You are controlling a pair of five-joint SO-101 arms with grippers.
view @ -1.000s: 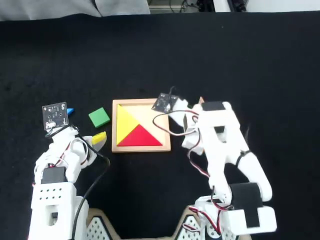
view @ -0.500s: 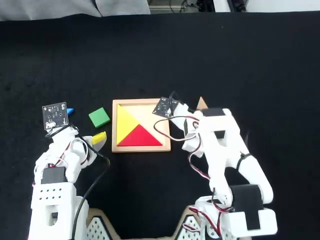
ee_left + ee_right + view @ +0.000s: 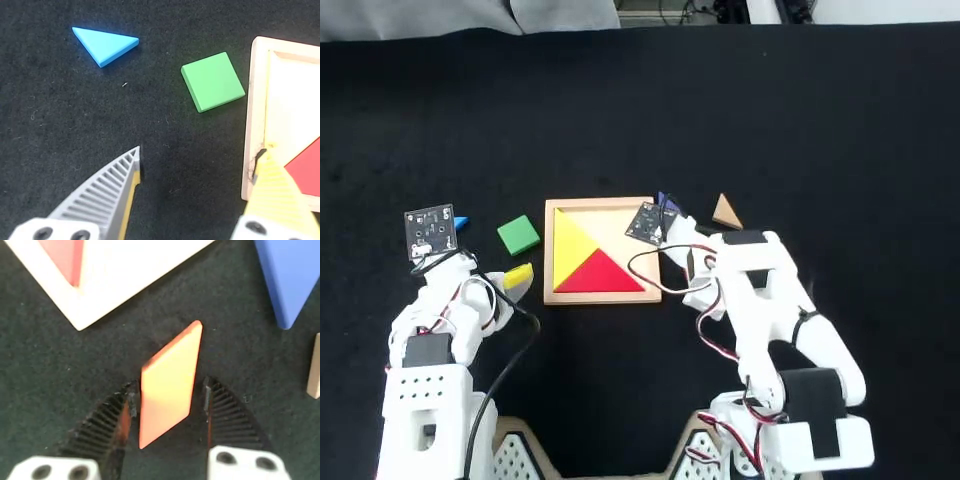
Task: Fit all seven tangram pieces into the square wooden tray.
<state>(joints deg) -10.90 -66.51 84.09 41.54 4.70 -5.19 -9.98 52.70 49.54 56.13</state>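
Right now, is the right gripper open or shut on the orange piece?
Open. The right gripper has its fingers on either side of the flat-lying orange piece, with a gap visible at one finger.

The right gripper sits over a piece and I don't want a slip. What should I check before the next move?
1. Flat orange parallelogram piece lies between the right gripper fingers: ok.
2. Right gripper open, one finger on either side: ok.
3. Parallelogram apart from the square wooden tray: ok, black table cover shows between them.
4. Bare room in the tray beside the red triangle and yellow triangle: ok.
5. Left gripper clear of the tray: ok, a gap shows between them in the high view.
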